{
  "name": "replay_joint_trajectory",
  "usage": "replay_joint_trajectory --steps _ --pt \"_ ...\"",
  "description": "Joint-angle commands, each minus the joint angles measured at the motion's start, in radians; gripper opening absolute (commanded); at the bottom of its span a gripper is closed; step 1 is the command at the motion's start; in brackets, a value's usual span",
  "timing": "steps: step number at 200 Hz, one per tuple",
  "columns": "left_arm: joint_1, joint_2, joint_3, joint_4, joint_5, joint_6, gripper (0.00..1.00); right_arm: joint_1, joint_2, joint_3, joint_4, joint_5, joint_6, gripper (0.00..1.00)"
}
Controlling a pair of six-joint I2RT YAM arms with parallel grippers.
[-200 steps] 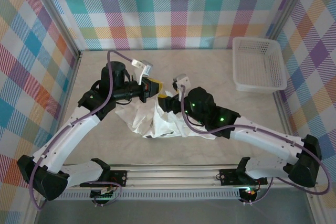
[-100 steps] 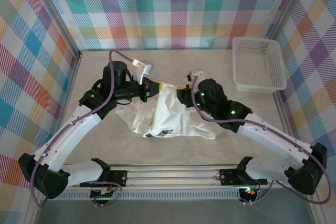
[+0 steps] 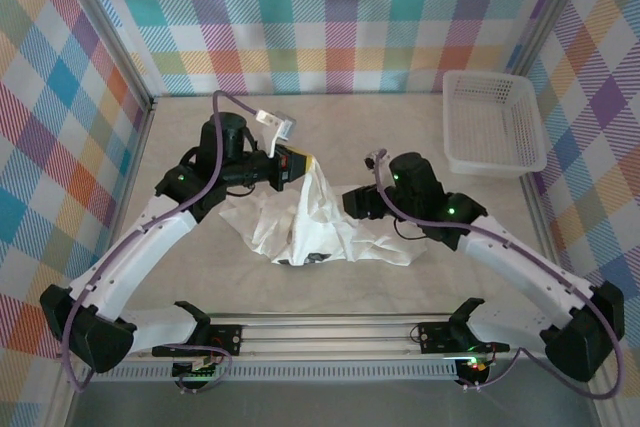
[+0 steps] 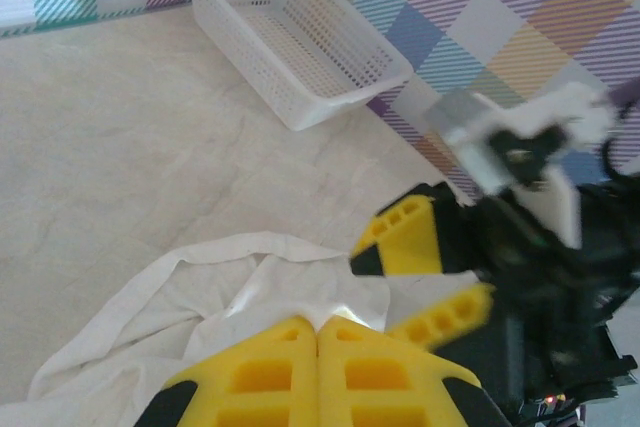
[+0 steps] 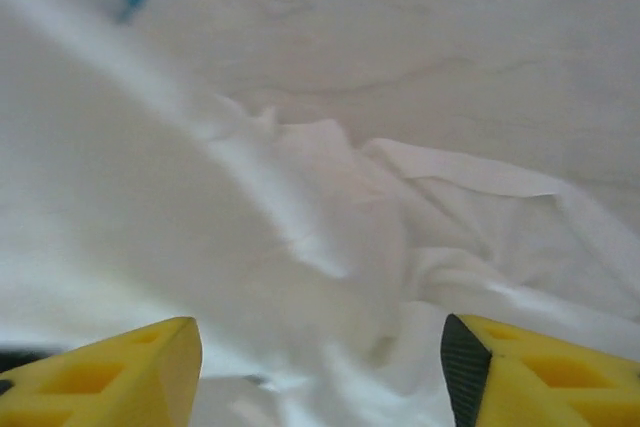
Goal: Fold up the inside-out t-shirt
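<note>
The left tool (image 4: 317, 332) clamps the t-shirt (image 3: 335, 237) at its raised peak; the right tool (image 3: 350, 202) stands open alongside.

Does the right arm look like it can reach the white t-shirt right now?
Probably yes. The right claw is open and the t-shirt lies right in front of it, with nothing between them.

One crumpled white t-shirt of thin cloth (image 3: 322, 232) at the table's centre. One rigid white plastic mesh basket (image 3: 495, 171) at two o'clock. Two white-and-black jointed robot arms, at eight and four o'clock. Two yellow-fingered grippers: left gripper (image 4: 318, 332), right gripper (image 5: 318, 352). One pale beige table (image 3: 400, 117).
</note>
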Motion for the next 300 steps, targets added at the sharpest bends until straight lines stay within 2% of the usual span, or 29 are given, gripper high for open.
replay_joint_trajectory --steps 1,29,46,66,82,103,117,143,167,196,210,230,273,281,300 --pt "-0.01 0.023 0.038 0.032 0.027 -0.021 0.0 0.051 -0.048 -0.009 0.192 -0.165 0.028 0.74" --pt "-0.015 0.049 0.057 0.027 0.033 -0.019 0.0 0.092 0.032 0.093 0.136 -0.038 0.071 0.76" --pt "-0.02 0.061 0.06 0.032 0.027 -0.02 0.0 0.092 0.076 0.117 0.113 0.105 0.067 0.77" --pt "-0.024 0.066 0.071 0.029 0.017 -0.027 0.0 0.09 0.137 0.15 0.117 0.182 0.012 0.71" --pt "-0.03 0.074 0.071 0.037 0.024 -0.026 0.0 0.079 0.192 0.192 0.091 0.154 -0.026 0.67" --pt "-0.03 0.084 0.088 0.01 0.008 -0.008 0.0 0.065 0.227 0.217 0.026 0.193 -0.016 0.63" --pt "-0.03 0.082 0.091 0.001 0.001 -0.006 0.0 0.041 0.21 0.19 0.021 0.201 0.025 0.55" --pt "-0.028 0.077 0.094 -0.017 -0.026 0.005 0.0 -0.004 0.154 0.094 0.055 0.133 0.05 0.42" --pt "-0.03 0.092 0.103 -0.013 -0.032 0.007 0.0 -0.04 0.15 0.052 0.013 0.038 0.026 0.41" --pt "-0.03 0.11 0.139 -0.021 0.006 -0.004 0.0 -0.099 0.225 0.048 -0.052 -0.034 0.08 0.37" --pt "-0.03 0.116 0.159 -0.063 0.022 0.015 0.0 -0.119 0.257 0.064 -0.072 -0.12 0.086 0.36" --pt "-0.029 0.118 0.183 -0.145 -0.021 0.05 0.0 -0.13 0.263 0.065 -0.111 -0.218 0.08 0.35" --pt "-0.03 0.096 0.164 -0.2 -0.115 0.08 0.0 -0.159 0.216 -0.038 -0.135 -0.373 0.069 0.35" --pt "-0.029 0.094 0.168 -0.204 -0.139 0.082 0.0 -0.16 0.216 -0.055 -0.142 -0.387 0.064 0.3" --pt "-0.029 0.093 0.168 -0.172 -0.141 0.073 0.0 -0.162 0.208 -0.067 -0.143 -0.437 0.038 0.09"
